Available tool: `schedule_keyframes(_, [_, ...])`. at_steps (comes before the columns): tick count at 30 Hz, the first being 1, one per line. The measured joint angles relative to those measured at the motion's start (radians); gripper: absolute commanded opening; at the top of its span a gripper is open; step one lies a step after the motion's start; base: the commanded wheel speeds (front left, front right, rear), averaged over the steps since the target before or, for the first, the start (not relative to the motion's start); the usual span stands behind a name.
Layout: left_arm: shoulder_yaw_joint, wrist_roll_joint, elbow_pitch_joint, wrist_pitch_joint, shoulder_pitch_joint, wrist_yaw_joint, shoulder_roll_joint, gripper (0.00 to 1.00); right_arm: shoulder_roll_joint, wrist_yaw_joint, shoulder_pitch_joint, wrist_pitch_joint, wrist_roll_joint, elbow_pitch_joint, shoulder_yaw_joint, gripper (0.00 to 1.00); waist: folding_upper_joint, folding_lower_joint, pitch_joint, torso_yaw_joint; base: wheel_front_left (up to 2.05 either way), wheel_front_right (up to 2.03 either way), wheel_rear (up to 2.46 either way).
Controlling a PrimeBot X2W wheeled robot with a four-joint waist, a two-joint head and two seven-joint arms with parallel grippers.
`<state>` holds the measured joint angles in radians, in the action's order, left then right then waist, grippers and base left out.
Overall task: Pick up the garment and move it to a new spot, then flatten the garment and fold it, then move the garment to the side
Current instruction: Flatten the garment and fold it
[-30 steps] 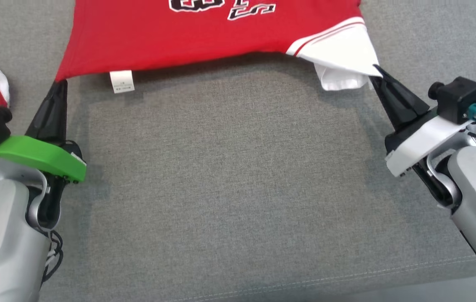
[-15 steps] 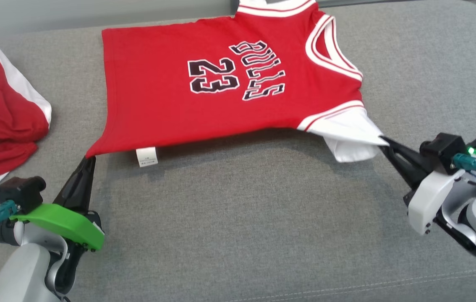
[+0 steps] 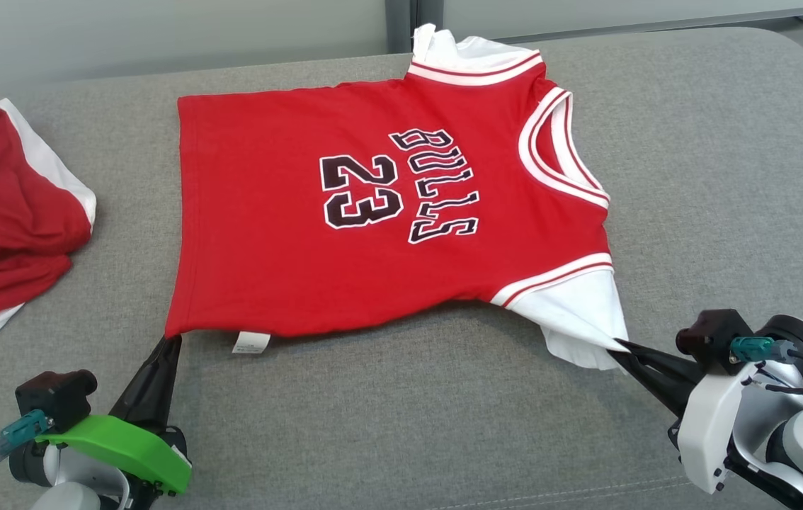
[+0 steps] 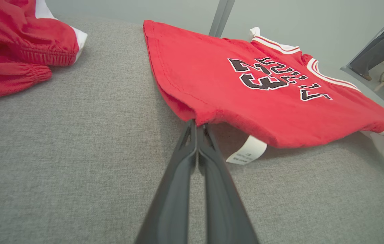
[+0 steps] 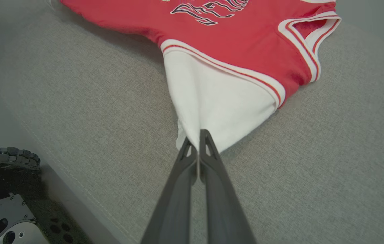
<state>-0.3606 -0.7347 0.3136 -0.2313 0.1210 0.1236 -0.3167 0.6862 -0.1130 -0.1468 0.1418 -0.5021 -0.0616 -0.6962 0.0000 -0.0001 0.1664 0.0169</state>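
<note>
Garment (image 3: 373, 212) lies spread on the grey cushion (image 3: 401, 425), near edge lifted. Head view: camera has tilted up since earlier, so all of it is now in frame. Left gripper (image 3: 171, 342) still clamped on near-left hem corner, right gripper (image 3: 617, 345) on white sleeve (image 3: 578, 312). Left wrist view: jaws together on hem. Right wrist view: jaws together on sleeve.

garment (image 3: 345, 234): red jersey, white sleeves, black "BULLS 23" | state: spread, print up | location: grey cushion, near edge lifted

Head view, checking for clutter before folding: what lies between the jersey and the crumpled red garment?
Bare grey cushion between jersey and crumpled red garment, as the head view shows.
</note>
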Motion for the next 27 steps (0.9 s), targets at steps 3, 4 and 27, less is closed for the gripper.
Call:
schedule_keyframes(3, [0.005, -0.002, -0.012, -0.001, -0.009, -0.002, 0.0, 0.0, 0.0, 0.007, 0.0, 0.001, 0.011, -0.025, 0.0, 0.0, 0.0, 0.0, -0.006, -0.001, 0.0, 0.0, 0.0])
schedule_keyframes(4, [0.005, -0.002, -0.017, -0.004, -0.013, -0.002, 0.001, 0.0, -0.001, 0.011, 0.0, 0.001, 0.022, -0.03, -0.001, 0.0, 0.0, 0.0, -0.007, -0.001, 0.0, 0.0, 0.0])
schedule_keyframes(27, [0.04, -0.02, -0.132, -0.005, -0.143, -0.071, -0.01, 0.0, 0.009, 0.091, 0.093, 0.063, 0.023, -0.097, -0.016, 0.0, 0.0, 0.0, 0.001, 0.006, 0.0, 0.0, 0.0])
